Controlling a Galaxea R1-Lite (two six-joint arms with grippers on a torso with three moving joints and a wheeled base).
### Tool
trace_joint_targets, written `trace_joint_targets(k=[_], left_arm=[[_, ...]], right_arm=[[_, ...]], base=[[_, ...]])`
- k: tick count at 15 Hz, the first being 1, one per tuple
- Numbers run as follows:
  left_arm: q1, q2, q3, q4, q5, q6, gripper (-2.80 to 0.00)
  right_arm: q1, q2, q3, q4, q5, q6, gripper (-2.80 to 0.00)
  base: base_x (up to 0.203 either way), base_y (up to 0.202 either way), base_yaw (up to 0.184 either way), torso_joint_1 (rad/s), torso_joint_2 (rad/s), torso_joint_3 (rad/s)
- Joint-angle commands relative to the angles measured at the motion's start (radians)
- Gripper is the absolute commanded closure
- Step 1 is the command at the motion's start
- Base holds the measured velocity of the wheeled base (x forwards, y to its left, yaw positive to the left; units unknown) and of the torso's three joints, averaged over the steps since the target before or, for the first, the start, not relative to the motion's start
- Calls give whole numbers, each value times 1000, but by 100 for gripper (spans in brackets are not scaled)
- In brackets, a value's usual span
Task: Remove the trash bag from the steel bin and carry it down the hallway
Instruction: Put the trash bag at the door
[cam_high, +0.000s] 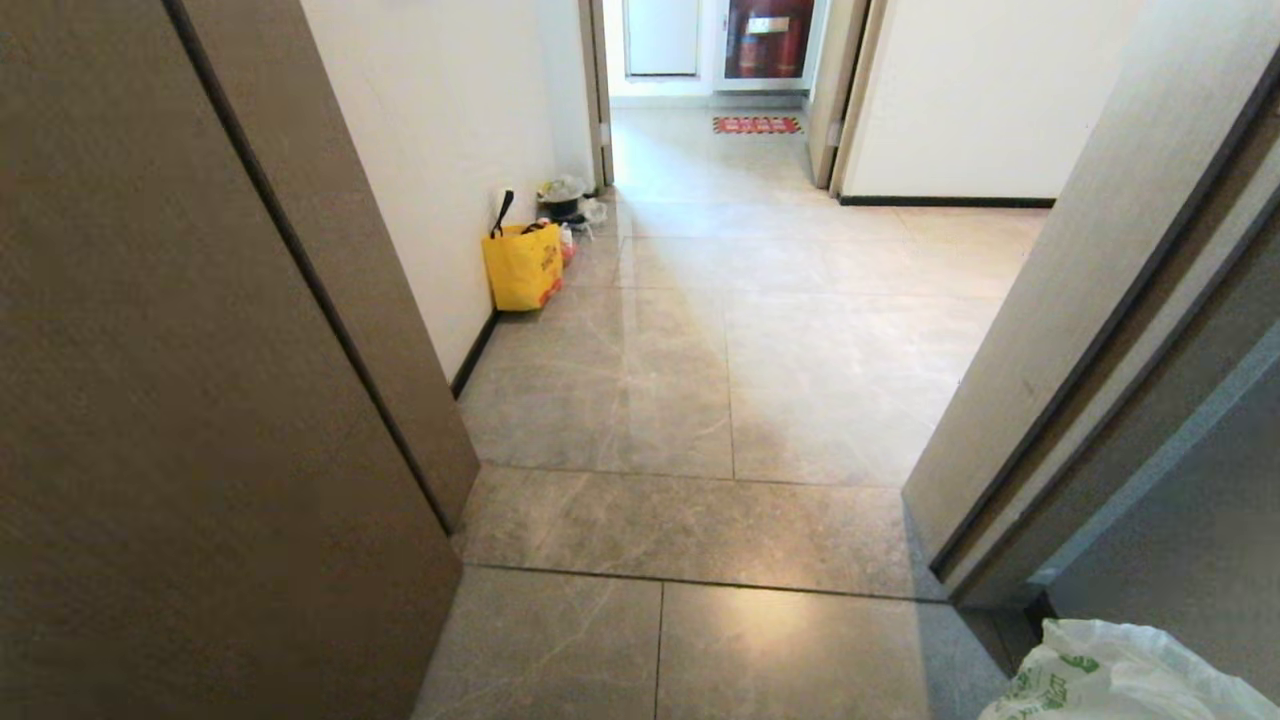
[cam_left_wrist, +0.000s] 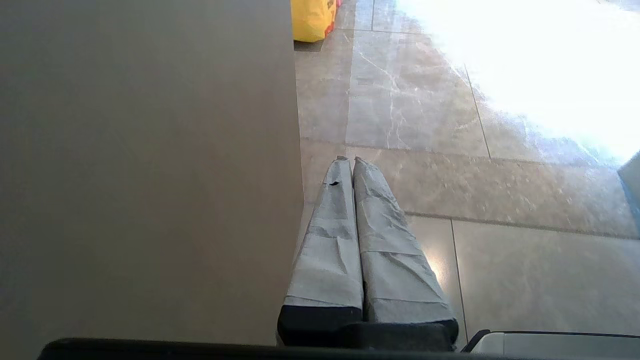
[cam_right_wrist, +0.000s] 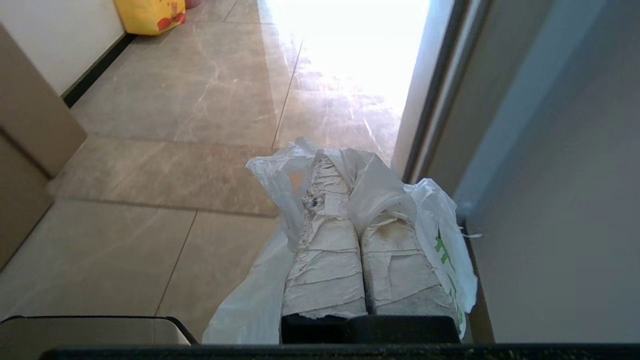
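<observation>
right gripper (cam_right_wrist: 345, 162) fingers clamped on trash bag (cam_right_wrist: 440, 240), at doorway into hallway (cam_high: 740, 330) | left gripper (cam_left_wrist: 348, 160) closed, empty | risk: thin plastic slipping, snagging door frame (cam_high: 1090, 330)

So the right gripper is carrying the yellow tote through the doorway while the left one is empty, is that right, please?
Not quite: the right gripper has its fingers shut on the white trash bag, as the right wrist view shows. The yellow tote stands by the hallway wall. The left gripper is indeed empty.
</observation>
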Motion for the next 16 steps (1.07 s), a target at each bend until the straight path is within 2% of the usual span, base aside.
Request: trace_joint_targets(k=[1, 16], left_arm=[[0, 0, 0, -1, -1, -1, 0], [0, 0, 0, 1, -1, -1, 0]], right_arm=[[-1, 2, 0, 0, 1, 0, 0], [-1, 2, 0, 0, -1, 0, 0]], base=[[195, 0, 5, 6, 2, 2], [193, 0, 1, 2, 3, 2]])
